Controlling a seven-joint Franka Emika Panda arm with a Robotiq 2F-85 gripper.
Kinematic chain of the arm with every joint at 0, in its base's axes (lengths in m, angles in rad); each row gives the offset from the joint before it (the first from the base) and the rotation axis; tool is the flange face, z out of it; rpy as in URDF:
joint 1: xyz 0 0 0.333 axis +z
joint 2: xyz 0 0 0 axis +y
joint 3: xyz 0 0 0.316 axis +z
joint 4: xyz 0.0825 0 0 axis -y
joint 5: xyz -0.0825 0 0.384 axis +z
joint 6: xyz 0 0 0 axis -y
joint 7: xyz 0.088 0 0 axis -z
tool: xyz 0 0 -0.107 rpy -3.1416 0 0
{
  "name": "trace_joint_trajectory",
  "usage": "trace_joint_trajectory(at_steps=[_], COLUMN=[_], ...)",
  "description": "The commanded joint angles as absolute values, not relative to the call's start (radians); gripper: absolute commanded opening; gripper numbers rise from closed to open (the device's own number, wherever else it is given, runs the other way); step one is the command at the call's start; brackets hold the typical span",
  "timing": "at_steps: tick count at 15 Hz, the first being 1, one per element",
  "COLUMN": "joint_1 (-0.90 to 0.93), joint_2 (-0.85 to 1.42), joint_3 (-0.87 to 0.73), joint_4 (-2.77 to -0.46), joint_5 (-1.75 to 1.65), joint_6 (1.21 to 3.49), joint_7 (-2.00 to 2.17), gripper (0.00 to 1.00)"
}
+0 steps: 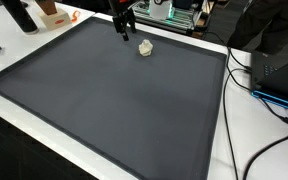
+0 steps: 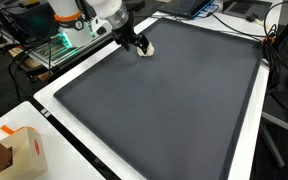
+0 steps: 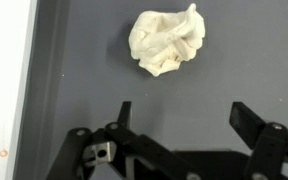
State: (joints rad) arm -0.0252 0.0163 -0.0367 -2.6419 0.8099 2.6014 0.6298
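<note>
A small crumpled white wad, cloth or paper [image 1: 146,47], lies on the dark grey mat [image 1: 114,100] near its far edge; it also shows in the exterior view [image 2: 147,50] and in the wrist view [image 3: 166,42]. My gripper [image 3: 184,112] is open and empty, its two black fingers spread with bare mat between them. It hovers just beside the wad, close to the mat's edge, not touching it. In both exterior views the gripper [image 1: 124,33] [image 2: 132,43] hangs next to the wad.
The mat lies on a white table [image 1: 229,120]. Black cables [image 1: 254,80] and a dark laptop run along one side. An orange and white box [image 2: 24,150] stands off the mat's corner. Equipment with green lights [image 2: 59,42] stands behind the arm.
</note>
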Motion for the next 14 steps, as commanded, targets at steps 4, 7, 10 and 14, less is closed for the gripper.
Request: trace_joint_trajectory(at_steps=[4,7,10,14], joint_1=[-0.022,-0.021,-0.017,-0.012], joint_2=[-0.034,-0.052,-0.072,-0.107], joint_3=[-0.028,-0.022,-0.013,0.005], joint_4=[-2.672,-2.671,-2.669,-2.660], joint_5=[0.722,0.650,0.553,0.414], joint_6=[2.589,2.578,2.566,2.530], joint_7=[0.584,0.575,0.598,0.622], gripper=[1.00,1.00,1.00,1.00])
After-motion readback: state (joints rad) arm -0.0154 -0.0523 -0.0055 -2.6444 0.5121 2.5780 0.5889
